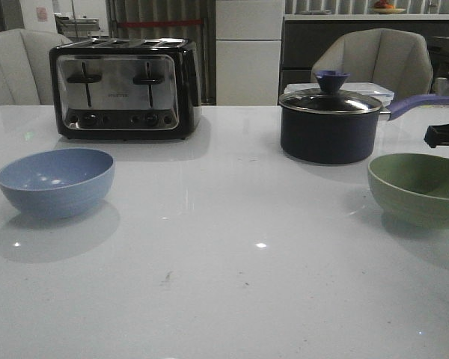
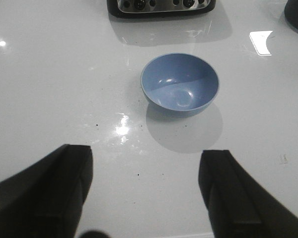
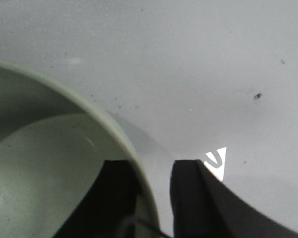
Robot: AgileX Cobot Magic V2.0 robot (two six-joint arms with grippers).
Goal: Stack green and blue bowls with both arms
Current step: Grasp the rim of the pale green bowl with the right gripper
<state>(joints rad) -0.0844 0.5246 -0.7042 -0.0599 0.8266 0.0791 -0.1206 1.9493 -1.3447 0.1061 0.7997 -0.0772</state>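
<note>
The blue bowl [image 1: 56, 182] sits on the left of the desk [image 1: 232, 284], near the toaster [image 1: 123, 88]. The green bowl [image 1: 417, 188] sits at the right edge, near the navy saucepan [image 1: 331, 123].

Only the right wrist view shows the right hand [image 3: 154, 198] straddling the green bowl's rim, one finger inside, one outside. The left wrist view alone shows the left hand [image 2: 145, 193], spread wide, empty, short of the blue bowl.

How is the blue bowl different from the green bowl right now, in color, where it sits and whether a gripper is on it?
The blue bowl is dusty blue; the green bowl is pale sage. The blue one sits on the table's left in front of the toaster, the green one on the right by the saucepan. The right gripper straddles the green rim; the open left gripper is apart from the blue one. Both are upright, empty, similar-sized.
</note>
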